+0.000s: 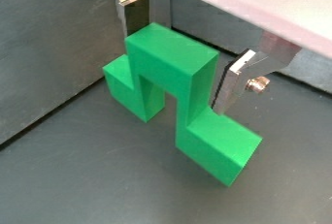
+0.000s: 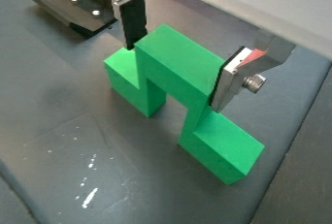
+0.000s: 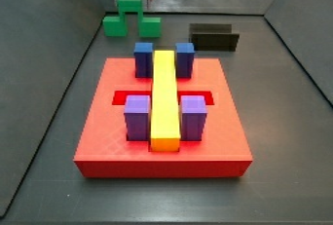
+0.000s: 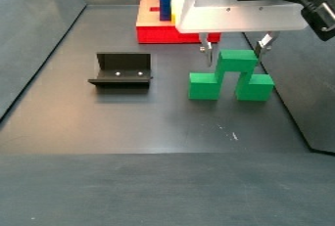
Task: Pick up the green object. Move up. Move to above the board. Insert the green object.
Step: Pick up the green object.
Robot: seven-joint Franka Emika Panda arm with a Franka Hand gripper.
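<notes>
The green object (image 1: 215, 148) stands on the dark floor on its two low feet, with its raised middle on top. It shows in both wrist views (image 2: 223, 152) and both side views (image 3: 130, 20) (image 4: 233, 75). My gripper (image 1: 178, 70) (image 2: 176, 75) (image 4: 234, 46) is lowered over it and open. One finger (image 1: 131, 19) is at one side of the raised middle, and the other finger (image 1: 234, 80) is at the opposite side, with small gaps. The red board (image 3: 163, 161) (image 4: 151, 32) lies apart from the green object and carries blue and purple blocks and a yellow bar (image 3: 164, 97).
The dark fixture (image 4: 120, 71) (image 2: 72, 10) (image 3: 212, 36) stands on the floor beside the green object. Grey walls enclose the floor on all sides, one close behind the green object (image 1: 247, 24).
</notes>
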